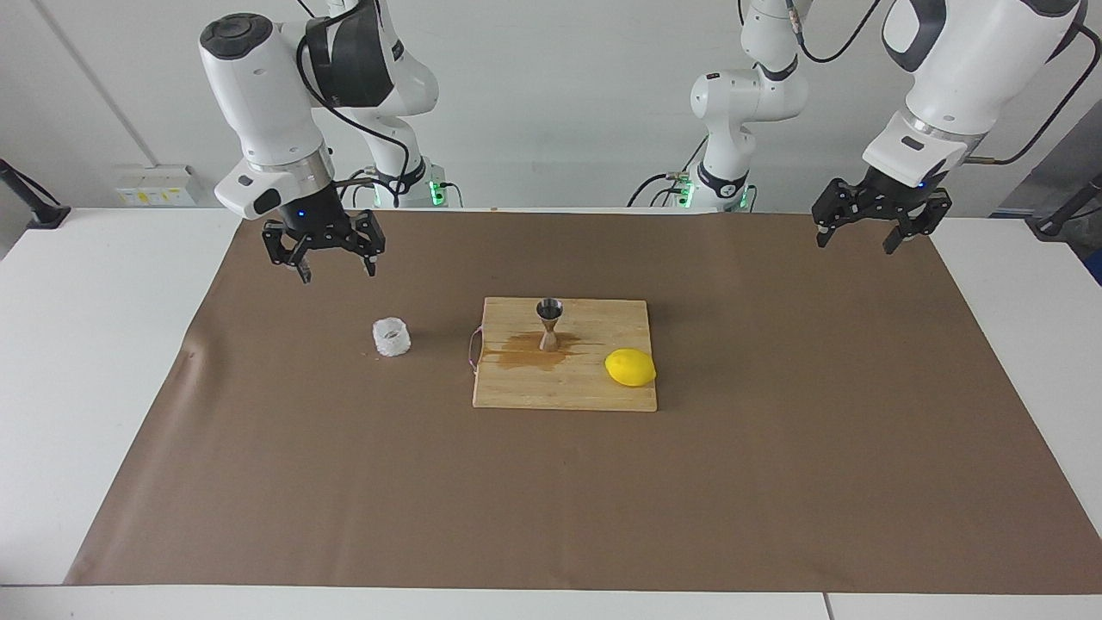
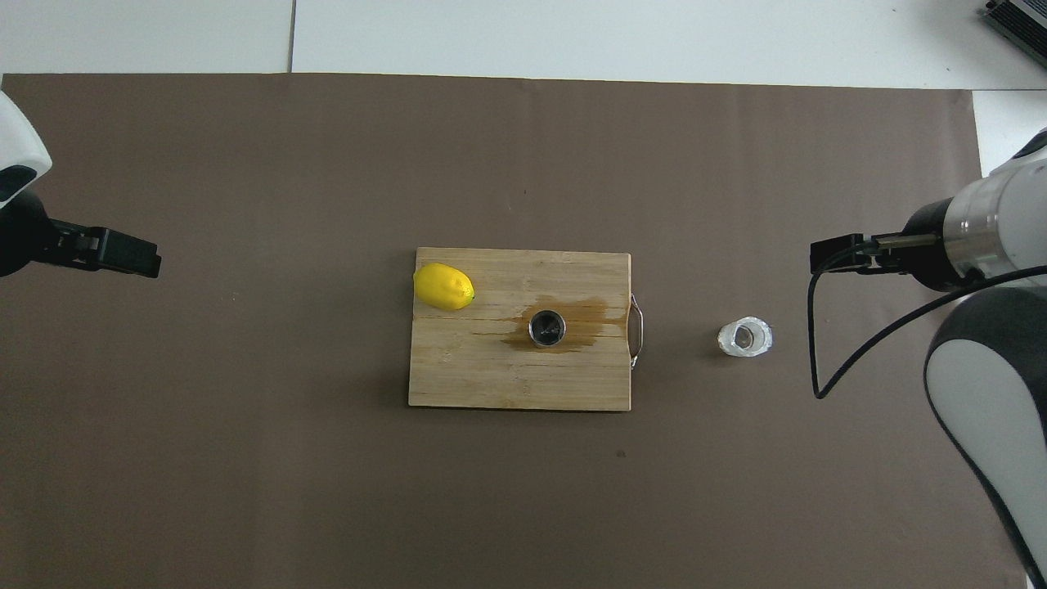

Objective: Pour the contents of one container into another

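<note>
The cup (image 1: 392, 337) stands upright on the counter (image 1: 775, 482), beside the cutting board (image 1: 568, 387) that carries the jigger (image 1: 549, 323). Its thick faceted wall is probably rigid: grip it firmly at mid-height. Right tool (image 1: 325, 258) hangs above the counter near the cup, jaws apart, empty; left tool (image 1: 869, 226) waits, jaws apart

Steel jigger (image 1: 549, 323): shiny silver. Cup (image 1: 392, 337): whitish, translucent, faceted. Lemon (image 1: 630, 368): bright yellow. Cutting board (image 1: 594, 392): pale wood grain, amber-brown stain (image 1: 516, 353). Table cover (image 1: 551, 482): plain brown. Grippers (image 1: 325, 259) (image 1: 869, 231): black; arms (image 1: 258, 95) white.
</note>
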`<act>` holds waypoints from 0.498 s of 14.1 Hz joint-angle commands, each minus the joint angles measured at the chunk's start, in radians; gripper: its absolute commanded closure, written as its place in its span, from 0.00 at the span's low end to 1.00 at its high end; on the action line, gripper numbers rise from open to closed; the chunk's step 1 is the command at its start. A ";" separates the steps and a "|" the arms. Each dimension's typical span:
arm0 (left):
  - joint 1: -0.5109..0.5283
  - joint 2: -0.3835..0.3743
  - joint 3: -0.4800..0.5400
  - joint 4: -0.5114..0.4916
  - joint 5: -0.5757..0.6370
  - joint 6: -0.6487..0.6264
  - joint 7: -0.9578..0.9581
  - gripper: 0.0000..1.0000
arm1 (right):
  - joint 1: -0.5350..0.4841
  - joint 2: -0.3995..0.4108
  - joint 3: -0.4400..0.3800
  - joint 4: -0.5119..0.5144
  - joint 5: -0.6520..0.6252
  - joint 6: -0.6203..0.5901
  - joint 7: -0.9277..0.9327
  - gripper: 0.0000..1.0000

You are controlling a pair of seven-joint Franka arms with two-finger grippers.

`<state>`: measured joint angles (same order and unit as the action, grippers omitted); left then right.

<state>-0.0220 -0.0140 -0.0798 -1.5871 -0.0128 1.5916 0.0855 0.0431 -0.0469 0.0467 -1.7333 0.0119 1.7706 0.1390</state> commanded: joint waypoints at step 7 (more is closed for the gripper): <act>-0.012 -0.006 0.008 -0.014 0.019 0.013 0.005 0.00 | -0.011 -0.011 0.004 0.051 -0.017 -0.114 0.156 0.00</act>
<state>-0.0220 -0.0140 -0.0798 -1.5871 -0.0128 1.5916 0.0855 0.0414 -0.0440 0.0430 -1.6884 0.0119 1.6847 0.2710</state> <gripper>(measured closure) 0.000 0.000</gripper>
